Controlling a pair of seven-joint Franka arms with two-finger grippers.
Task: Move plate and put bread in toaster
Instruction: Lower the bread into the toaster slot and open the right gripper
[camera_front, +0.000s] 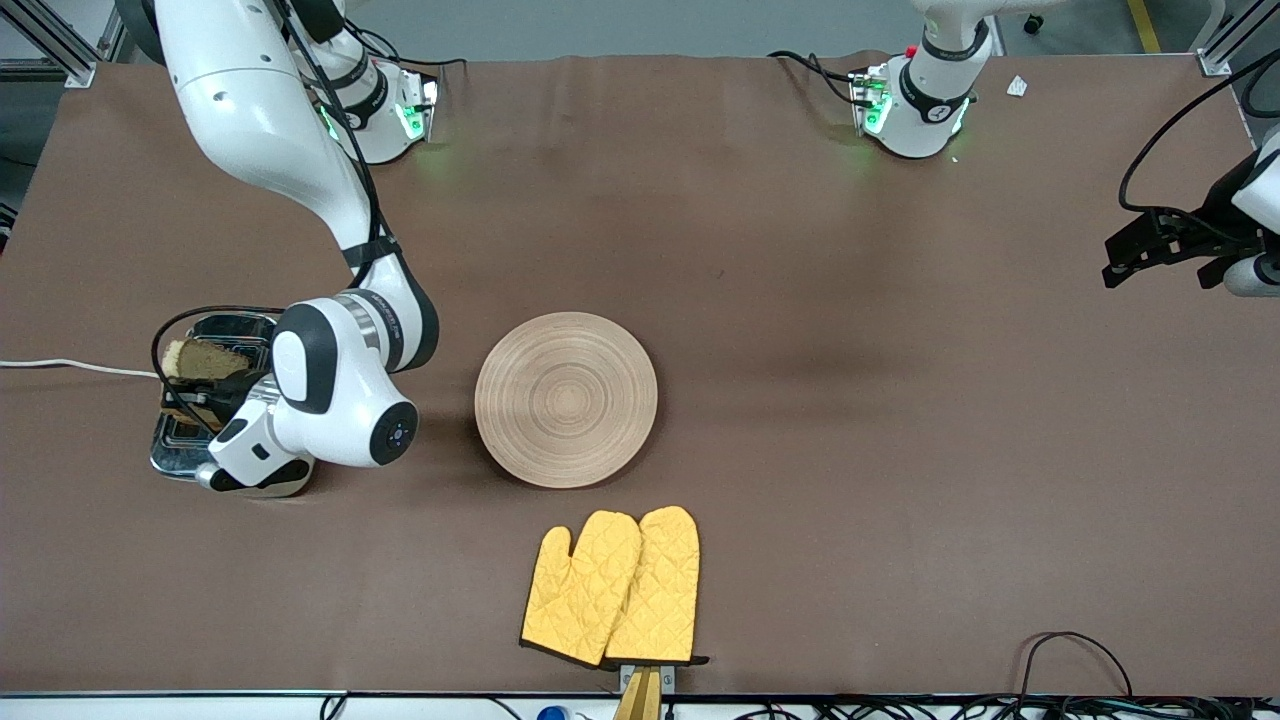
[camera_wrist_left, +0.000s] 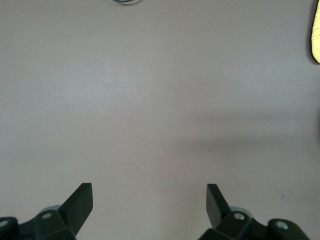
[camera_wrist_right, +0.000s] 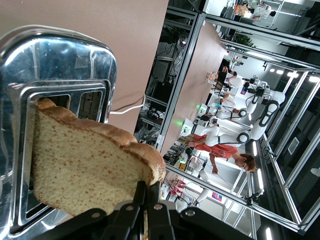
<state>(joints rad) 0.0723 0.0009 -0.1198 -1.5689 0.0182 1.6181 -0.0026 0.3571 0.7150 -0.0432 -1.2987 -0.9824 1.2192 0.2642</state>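
The chrome-topped toaster (camera_front: 195, 395) stands toward the right arm's end of the table, its white cord (camera_front: 70, 367) trailing off. My right gripper (camera_front: 200, 398) is over it, shut on the bread (camera_front: 205, 360), a speckled brown slice held on edge with its lower edge already in a slot. In the right wrist view the bread (camera_wrist_right: 85, 167) hangs from the gripper (camera_wrist_right: 148, 188) by its crust down into the toaster (camera_wrist_right: 55, 65). The pale wooden plate (camera_front: 566, 398) lies mid-table with nothing on it. My left gripper (camera_front: 1150, 250) waits open over the left arm's end; it shows over bare table in the left wrist view (camera_wrist_left: 149, 195).
Two yellow oven mitts (camera_front: 615, 585) lie nearer the front camera than the plate, by the table's front edge. A corner of a mitt (camera_wrist_left: 315, 35) shows in the left wrist view. Cables (camera_front: 1075, 660) lie along the front edge toward the left arm's end.
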